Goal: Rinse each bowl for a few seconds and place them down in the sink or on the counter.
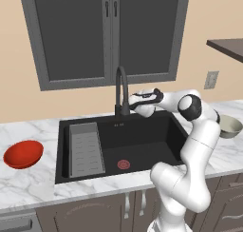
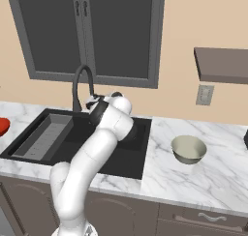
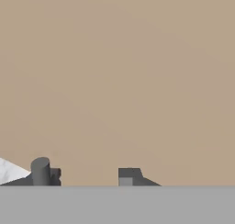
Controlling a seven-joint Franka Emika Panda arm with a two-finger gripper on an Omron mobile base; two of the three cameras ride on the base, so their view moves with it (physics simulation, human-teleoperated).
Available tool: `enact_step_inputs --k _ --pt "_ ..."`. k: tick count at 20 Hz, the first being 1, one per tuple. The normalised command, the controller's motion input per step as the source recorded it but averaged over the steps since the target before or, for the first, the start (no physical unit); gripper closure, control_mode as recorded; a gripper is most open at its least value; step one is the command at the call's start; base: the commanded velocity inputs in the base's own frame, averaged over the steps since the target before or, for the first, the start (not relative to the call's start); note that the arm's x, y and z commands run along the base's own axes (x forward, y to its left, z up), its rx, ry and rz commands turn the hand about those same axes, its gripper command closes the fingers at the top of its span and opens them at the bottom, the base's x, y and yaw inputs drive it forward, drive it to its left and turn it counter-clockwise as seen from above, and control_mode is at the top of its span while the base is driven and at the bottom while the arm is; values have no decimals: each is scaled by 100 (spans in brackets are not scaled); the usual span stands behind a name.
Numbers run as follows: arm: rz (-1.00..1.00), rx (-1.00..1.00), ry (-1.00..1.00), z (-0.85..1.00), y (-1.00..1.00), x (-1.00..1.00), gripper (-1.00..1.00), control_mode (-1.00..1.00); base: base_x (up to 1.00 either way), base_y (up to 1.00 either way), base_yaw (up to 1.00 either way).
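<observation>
The shallow red bowl (image 1: 23,154) sits on the counter (image 1: 28,188) left of the sink (image 1: 142,140); its edge shows as the red bowl (image 2: 2,125) in the right base view. The grey-beige bowl (image 1: 230,126) (image 2: 189,149) stands upright on the counter (image 2: 193,182) right of the sink (image 2: 72,148). My gripper (image 1: 134,99) (image 2: 91,102) hovers at the back of the basin, just right of the black arched tap (image 1: 121,83) (image 2: 82,78). In the hand view the gripper (image 3: 92,177) faces the beige wall, fingers apart with nothing between them. No water shows.
A grey ribbed tray (image 1: 86,149) (image 2: 43,138) lies in the left of the basin, with a red drain (image 1: 124,164) on the floor. A dark window is behind the tap. A brown shelf (image 2: 223,65) and a wall socket (image 2: 205,95) lie to the right.
</observation>
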Motion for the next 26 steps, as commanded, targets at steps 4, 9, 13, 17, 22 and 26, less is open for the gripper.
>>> enact_step_inputs --k 4,9,13,17,22,26 --pt "0 0 10 -62 -75 0 100 -100 0 0 0" --pt "0 0 13 -77 -56 -1 100 -100 0 0 0" --pt "0 -1 14 -82 -52 -10 100 -100 0 0 0" --pt "0 -4 16 -96 -42 -18 100 -100 0 0 0" --pt "0 -3 21 -100 -50 -5 100 -100 0 0 0" --pt "0 0 20 -99 -95 17 100 -100 0 0 0"
